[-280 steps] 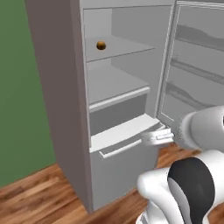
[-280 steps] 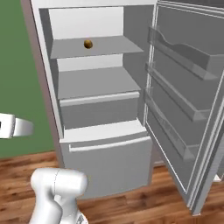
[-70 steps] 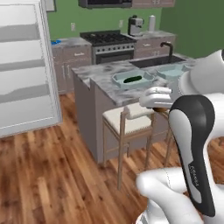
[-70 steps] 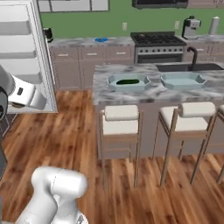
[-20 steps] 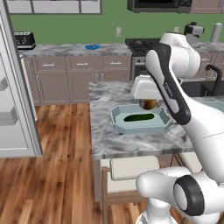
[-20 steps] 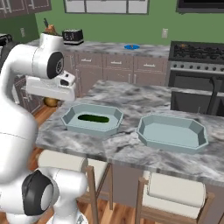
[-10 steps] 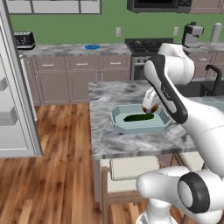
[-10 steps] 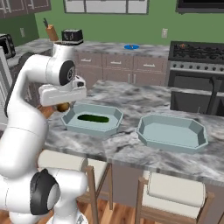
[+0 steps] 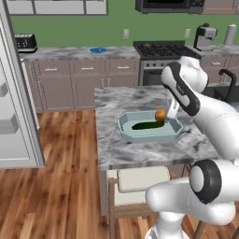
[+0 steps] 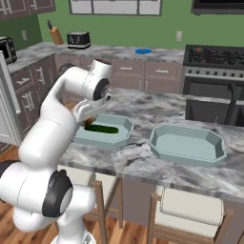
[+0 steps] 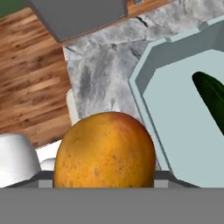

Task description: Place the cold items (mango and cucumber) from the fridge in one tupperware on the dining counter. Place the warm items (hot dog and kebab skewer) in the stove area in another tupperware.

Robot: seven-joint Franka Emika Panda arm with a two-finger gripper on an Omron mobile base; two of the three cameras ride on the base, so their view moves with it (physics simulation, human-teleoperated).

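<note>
We see no readable writing or brand marks anywhere. On the dining counter [image 9: 121,100] sit two pale blue-grey tupperwares. The nearer tupperware [image 9: 149,133] holds the dark green cucumber [image 9: 147,124], lying flat. The second tupperware [image 10: 187,144], well apart along the counter, holds nothing. The gripper [image 9: 169,115] hangs over the first tray's rim with the orange mango [image 9: 160,115] pinched between its jaws, it seems; the fingertips show on either side of the fruit in the hand view. A blue plate [image 9: 97,50] rests on the back worktop.
</note>
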